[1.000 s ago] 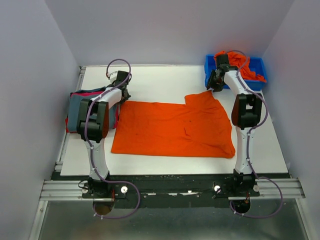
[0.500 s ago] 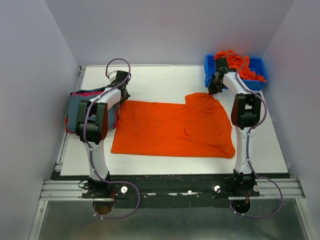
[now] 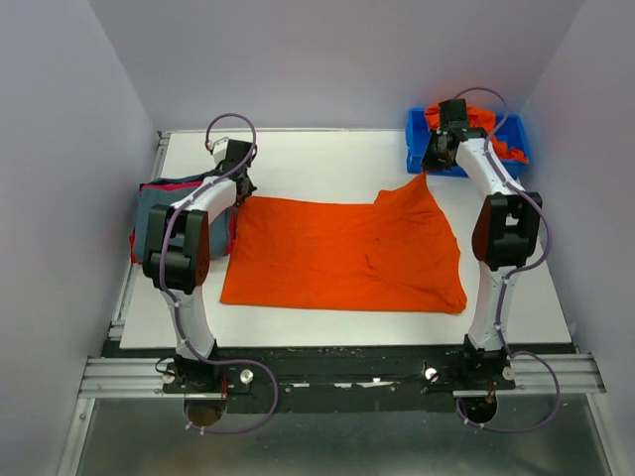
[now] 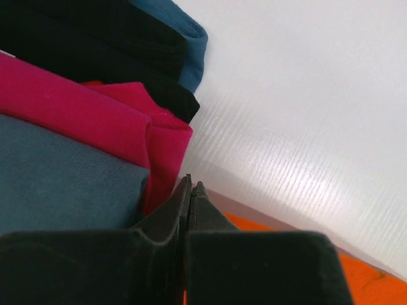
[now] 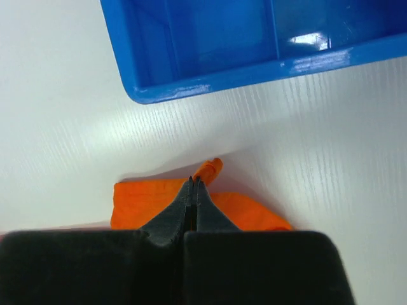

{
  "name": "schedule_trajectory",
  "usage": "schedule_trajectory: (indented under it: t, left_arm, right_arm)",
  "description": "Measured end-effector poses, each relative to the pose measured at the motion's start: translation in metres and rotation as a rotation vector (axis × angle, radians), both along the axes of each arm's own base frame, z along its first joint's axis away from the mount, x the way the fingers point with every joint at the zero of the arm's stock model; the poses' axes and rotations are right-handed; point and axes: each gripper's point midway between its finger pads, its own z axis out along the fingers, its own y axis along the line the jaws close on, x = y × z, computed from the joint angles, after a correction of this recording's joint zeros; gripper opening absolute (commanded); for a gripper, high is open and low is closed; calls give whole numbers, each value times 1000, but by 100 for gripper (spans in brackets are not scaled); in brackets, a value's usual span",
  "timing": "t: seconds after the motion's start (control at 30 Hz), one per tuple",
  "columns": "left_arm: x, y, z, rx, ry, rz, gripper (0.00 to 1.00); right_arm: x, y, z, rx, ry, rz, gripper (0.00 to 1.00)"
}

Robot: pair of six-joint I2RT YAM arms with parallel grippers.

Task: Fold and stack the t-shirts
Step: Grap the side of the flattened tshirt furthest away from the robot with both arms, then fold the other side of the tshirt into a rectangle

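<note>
An orange t-shirt [image 3: 337, 258] lies spread over the middle of the table. My left gripper [image 3: 241, 188] is at its far left corner, jaws shut [image 4: 192, 185] with a sliver of orange cloth [image 4: 375, 283] between them. My right gripper [image 3: 427, 169] is shut [image 5: 193, 181] on the far right corner, and a tuft of the orange t-shirt [image 5: 140, 200] sticks out past the tips. That corner is drawn up into a peak near the bin. Folded t-shirts [image 3: 159, 213] are stacked at the left, grey-blue [image 4: 57, 171] over red-pink [image 4: 76, 114].
A blue plastic bin [image 3: 415, 129] stands at the far right corner with more orange cloth [image 3: 476, 117] in it; its near rim [image 5: 241, 76] is just beyond my right fingertips. Black cloth [image 4: 127, 38] and teal cloth [image 4: 191, 44] lie in the left stack. Walls enclose three sides.
My right gripper shut on the shirt's far right corner and pulled it up and toward the bin, stretching the sleeve into a peak. The left arm shifted only slightly.
</note>
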Motion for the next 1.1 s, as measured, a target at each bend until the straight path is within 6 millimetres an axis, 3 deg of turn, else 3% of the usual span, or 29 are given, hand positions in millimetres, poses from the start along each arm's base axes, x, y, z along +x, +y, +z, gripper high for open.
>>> schedule_trajectory:
  t: [0.27, 0.57, 0.87, 1.1]
  left_arm:
    - [-5, 3, 17, 1, -39, 6, 0]
    - [-24, 7, 10, 10, -44, 5, 0]
    - [-25, 8, 22, 25, -88, -21, 0]
    - [-38, 10, 37, 21, -127, -23, 0]
  right_arm:
    - [-20, 0, 4, 1, 11, 11, 1]
    - [-63, 1, 5, 20, 52, 31, 1]
    - [-99, -1, 38, 26, -3, 30, 1]
    - [-121, -3, 63, 33, -57, 26, 1]
